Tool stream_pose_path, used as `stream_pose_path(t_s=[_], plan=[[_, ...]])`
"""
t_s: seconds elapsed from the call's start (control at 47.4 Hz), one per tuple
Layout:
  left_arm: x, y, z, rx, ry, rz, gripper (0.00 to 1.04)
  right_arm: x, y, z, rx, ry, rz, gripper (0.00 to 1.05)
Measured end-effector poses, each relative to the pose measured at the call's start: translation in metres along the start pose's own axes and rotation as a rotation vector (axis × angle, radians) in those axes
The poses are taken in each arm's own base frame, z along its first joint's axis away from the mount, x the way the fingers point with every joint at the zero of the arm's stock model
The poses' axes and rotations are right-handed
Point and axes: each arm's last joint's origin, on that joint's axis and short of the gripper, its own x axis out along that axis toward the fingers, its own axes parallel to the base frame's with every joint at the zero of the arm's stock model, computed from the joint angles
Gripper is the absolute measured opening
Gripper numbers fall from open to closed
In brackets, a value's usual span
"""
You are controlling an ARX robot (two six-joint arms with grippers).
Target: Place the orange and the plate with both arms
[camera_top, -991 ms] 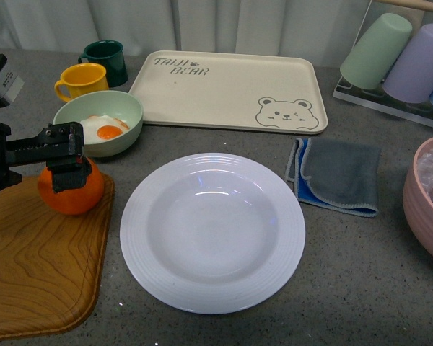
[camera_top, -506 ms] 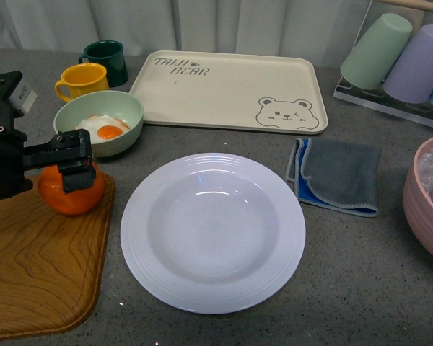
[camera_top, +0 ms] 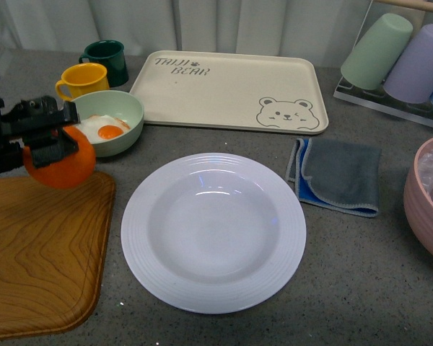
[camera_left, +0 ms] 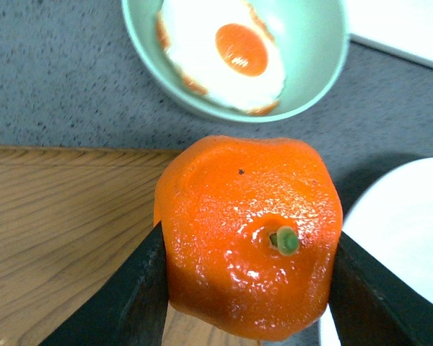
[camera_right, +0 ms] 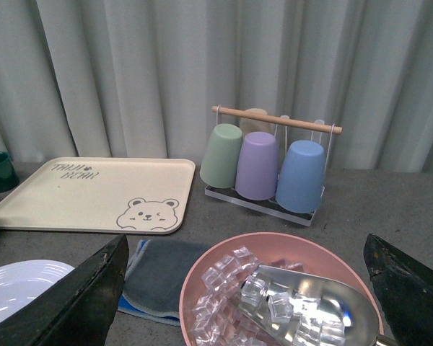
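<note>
The orange (camera_top: 63, 164) hangs clear above the far corner of the wooden board (camera_top: 36, 252), with my left gripper (camera_top: 52, 138) shut on it. In the left wrist view the orange (camera_left: 249, 216) fills the space between the black fingers (camera_left: 133, 295) of the left gripper (camera_left: 249, 288), green stem spot facing the camera. The plate (camera_top: 213, 232), large, white and bare, lies flat on the grey table to the right of the orange; its rim shows as plate (camera_left: 397, 238) and plate (camera_right: 14, 288). My right gripper (camera_right: 245, 303) is open, out of the front view, held level short of a pink bowl.
A green bowl (camera_top: 123, 108) with a fried egg sits just behind the orange, with a yellow mug (camera_top: 83, 79) and a dark green mug (camera_top: 107, 58) further back. Bear tray (camera_top: 227, 90), grey cloth (camera_top: 339, 176), pink ice bowl (camera_top: 427, 194) and cup rack (camera_top: 397, 58) lie right.
My left gripper has lifted the orange off the wooden board and carried it slightly up and to the left. The plate has not moved.
</note>
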Motion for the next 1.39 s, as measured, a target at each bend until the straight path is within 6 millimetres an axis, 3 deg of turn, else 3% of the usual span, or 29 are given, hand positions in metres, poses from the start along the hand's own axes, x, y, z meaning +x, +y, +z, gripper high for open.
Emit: stream_pose_path(t_s=[0.148, 0.274, 0.443, 0.569, 0.886, 1.35, 1.392], plan=[[-0.019, -0.026, 0.002, 0.050, -0.046, -0.052, 0.51, 0.000, 0.000, 0.000, 0.000, 0.000, 0.000, 0.95], [-0.025, -0.058, -0.008, 0.099, -0.035, -0.143, 0.51, 0.000, 0.000, 0.000, 0.000, 0.000, 0.000, 0.95], [-0.020, -0.093, -0.033, 0.166, 0.015, -0.201, 0.51, 0.000, 0.000, 0.000, 0.000, 0.000, 0.000, 0.95], [-0.008, -0.108, -0.050, 0.206, 0.063, -0.198, 0.50, 0.000, 0.000, 0.000, 0.000, 0.000, 0.000, 0.95], [0.018, -0.119, -0.064, 0.254, 0.126, -0.149, 0.49, 0.000, 0.000, 0.000, 0.000, 0.000, 0.000, 0.95], [0.026, -0.119, -0.068, 0.261, 0.153, -0.127, 0.49, 0.000, 0.000, 0.000, 0.000, 0.000, 0.000, 0.95], [0.026, -0.119, -0.068, 0.260, 0.156, -0.126, 0.55, 0.000, 0.000, 0.000, 0.000, 0.000, 0.000, 0.95]])
